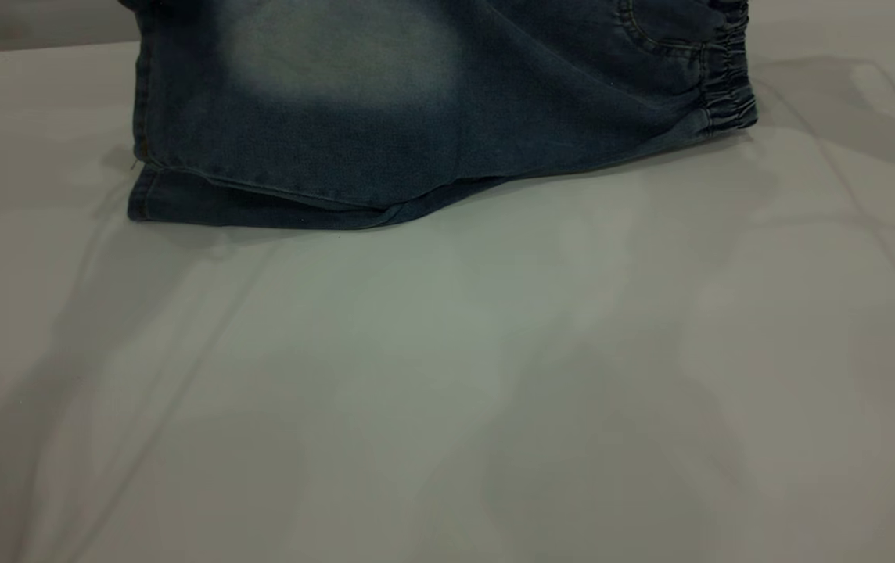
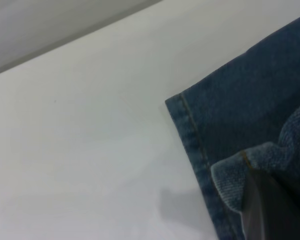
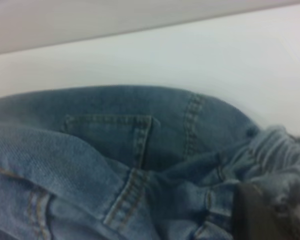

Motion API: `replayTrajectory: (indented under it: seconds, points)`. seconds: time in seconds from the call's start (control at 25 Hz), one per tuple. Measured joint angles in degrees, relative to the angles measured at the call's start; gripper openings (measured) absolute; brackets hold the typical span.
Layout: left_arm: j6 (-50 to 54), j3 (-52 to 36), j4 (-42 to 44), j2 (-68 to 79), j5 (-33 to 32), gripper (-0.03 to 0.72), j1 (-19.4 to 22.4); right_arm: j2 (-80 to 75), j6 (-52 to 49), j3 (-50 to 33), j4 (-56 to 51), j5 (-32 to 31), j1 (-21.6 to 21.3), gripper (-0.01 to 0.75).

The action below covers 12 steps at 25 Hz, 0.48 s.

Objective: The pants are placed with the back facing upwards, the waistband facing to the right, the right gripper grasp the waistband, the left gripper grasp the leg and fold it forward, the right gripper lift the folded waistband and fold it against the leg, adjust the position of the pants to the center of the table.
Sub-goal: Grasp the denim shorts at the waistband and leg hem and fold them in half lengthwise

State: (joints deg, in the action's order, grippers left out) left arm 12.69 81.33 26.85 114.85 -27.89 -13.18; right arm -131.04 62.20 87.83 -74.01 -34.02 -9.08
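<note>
At table [image 1: 447, 391] far edge, pants [image 1: 385, 117] folded, left claw [image 2: 270, 210] pinching hem, right claw [image 3: 255, 215] pinching waistband [image 1: 729, 86].

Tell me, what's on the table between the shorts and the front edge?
Nothing. In the exterior view the table is bare from the hem of the shorts down to the front edge; only faint shadows cross it.

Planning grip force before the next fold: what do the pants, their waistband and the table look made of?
The pants look like soft washed blue denim: woven texture, faded pale patch, tan stitching along the hem. The waistband seems to be the same denim gathered over elastic, judging by its tight ruching. The table looks like a smooth matte pale laminate or painted board, with soft shadows and no glare; its exact material is unclear.
</note>
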Motion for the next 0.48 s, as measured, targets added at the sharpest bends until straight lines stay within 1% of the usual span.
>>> replayTrajectory:
  seconds: [0.08,0.32,0.4,0.48]
  points:
    - [0.00,0.00,0.07,0.00,-0.06,0.027,0.00,0.00,1.38,0.00,-1.57,-0.11,0.00,0.146]
    - [0.00,0.00,0.24,0.00,-0.06,0.027,0.05,0.05,1.59,0.00,-3.24,-0.01,0.00,0.412]
    - [0.00,0.00,0.24,0.00,-0.27,0.027,0.05,0.05,1.59,0.00,-3.24,0.58,-0.06,0.473]
    - [0.07,0.00,0.24,0.00,-0.84,0.027,0.05,0.05,1.36,0.00,-3.24,1.21,-0.06,0.509]
